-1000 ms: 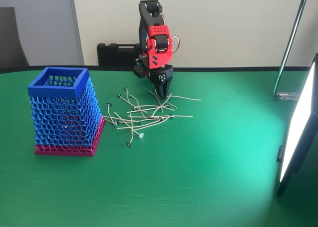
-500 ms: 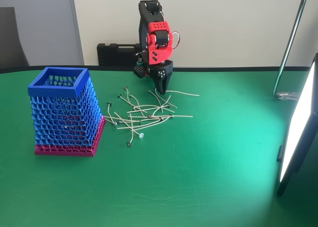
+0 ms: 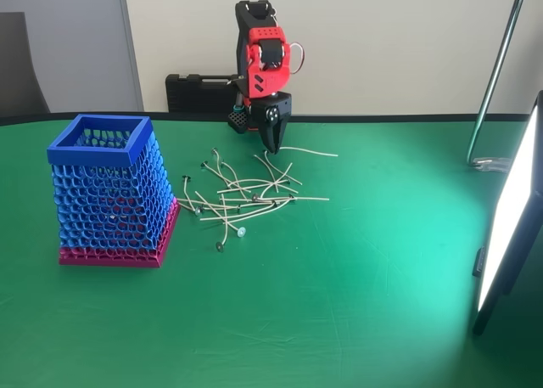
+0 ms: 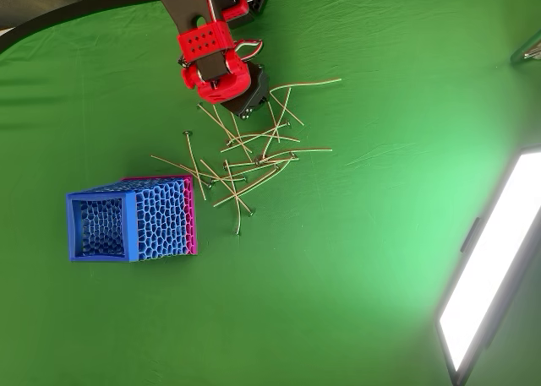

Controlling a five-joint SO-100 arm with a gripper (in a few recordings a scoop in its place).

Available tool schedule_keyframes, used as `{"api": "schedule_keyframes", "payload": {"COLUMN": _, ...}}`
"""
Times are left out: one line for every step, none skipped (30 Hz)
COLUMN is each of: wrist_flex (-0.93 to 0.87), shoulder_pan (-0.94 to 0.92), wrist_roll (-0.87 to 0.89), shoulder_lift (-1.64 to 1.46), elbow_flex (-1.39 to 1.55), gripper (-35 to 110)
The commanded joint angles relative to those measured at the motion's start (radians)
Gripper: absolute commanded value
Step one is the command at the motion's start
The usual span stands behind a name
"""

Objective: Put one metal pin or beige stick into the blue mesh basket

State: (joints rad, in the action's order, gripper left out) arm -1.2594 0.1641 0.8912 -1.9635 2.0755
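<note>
Gripper (image 3: 272, 144) pinching one beige stick (image 3: 307, 152) above the pile.
Blue mesh basket (image 3: 109, 193) sits well off to its left in my fixed view, w/ pins (image 3: 242, 197) below it.

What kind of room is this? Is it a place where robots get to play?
Probably a robot practice lab or workshop, not a home. A small red robot arm stands on a table with a green cloth, a bright light panel shines from the side, and a black tool case sits by the wall.

No readable text, labels, brands or nos. anywhere in fixed or overhead view
</note>
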Motion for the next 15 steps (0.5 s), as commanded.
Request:
{"api": "schedule_keyframes", "payload": {"wrist_flex": -0.044, "shoulder_pan": -0.017, "wrist_roll": -0.023, "shoulder_lift": -0.041, "elbow_flex": -0.086, "gripper": 1}}
{"api": "schedule_keyframes", "payload": {"wrist_flex": -0.067, "shoulder_pan": -0.021, "wrist_roll": -0.031, "shoulder_lift": -0.049, "elbow_flex": -0.107, "gripper": 1}}
{"api": "schedule_keyframes", "payload": {"wrist_flex": -0.087, "shoulder_pan": -0.025, "wrist_roll": -0.041, "shoulder_lift": -0.060, "elbow_flex": -0.127, "gripper": 1}}
{"api": "schedule_keyframes", "payload": {"wrist_flex": -0.110, "shoulder_pan": -0.029, "wrist_roll": -0.049, "shoulder_lift": -0.069, "elbow_flex": -0.150, "gripper": 1}}
{"api": "schedule_keyframes", "payload": {"wrist_flex": -0.133, "shoulder_pan": -0.035, "wrist_roll": -0.058, "shoulder_lift": -0.077, "elbow_flex": -0.172, "gripper": 1}}
{"api": "schedule_keyframes", "payload": {"wrist_flex": -0.149, "shoulder_pan": -0.043, "wrist_roll": -0.069, "shoulder_lift": -0.083, "elbow_flex": -0.193, "gripper": 1}}
{"api": "schedule_keyframes", "payload": {"wrist_flex": -0.166, "shoulder_pan": -0.051, "wrist_roll": -0.080, "shoulder_lift": -0.089, "elbow_flex": -0.215, "gripper": 1}}
{"api": "schedule_keyframes", "payload": {"wrist_flex": -0.183, "shoulder_pan": -0.057, "wrist_roll": -0.092, "shoulder_lift": -0.095, "elbow_flex": -0.239, "gripper": 1}}
{"api": "schedule_keyframes", "payload": {"wrist_flex": -0.202, "shoulder_pan": -0.063, "wrist_roll": -0.104, "shoulder_lift": -0.100, "elbow_flex": -0.267, "gripper": 1}}
{"api": "schedule_keyframes", "payload": {"wrist_flex": -0.224, "shoulder_pan": -0.067, "wrist_roll": -0.118, "shoulder_lift": -0.107, "elbow_flex": -0.296, "gripper": 1}}
{"api": "schedule_keyframes", "payload": {"wrist_flex": -0.245, "shoulder_pan": -0.077, "wrist_roll": -0.129, "shoulder_lift": -0.115, "elbow_flex": -0.328, "gripper": 1}}
{"api": "schedule_keyframes", "payload": {"wrist_flex": -0.262, "shoulder_pan": -0.087, "wrist_roll": -0.144, "shoulder_lift": -0.118, "elbow_flex": -0.365, "gripper": 1}}
{"api": "schedule_keyframes", "payload": {"wrist_flex": -0.287, "shoulder_pan": -0.100, "wrist_roll": -0.161, "shoulder_lift": -0.120, "elbow_flex": -0.408, "gripper": 1}}
{"api": "schedule_keyframes", "payload": {"wrist_flex": -0.298, "shoulder_pan": -0.117, "wrist_roll": -0.176, "shoulder_lift": -0.126, "elbow_flex": -0.443, "gripper": 1}}
{"api": "schedule_keyframes", "payload": {"wrist_flex": -0.308, "shoulder_pan": -0.133, "wrist_roll": -0.195, "shoulder_lift": -0.133, "elbow_flex": -0.479, "gripper": 1}}
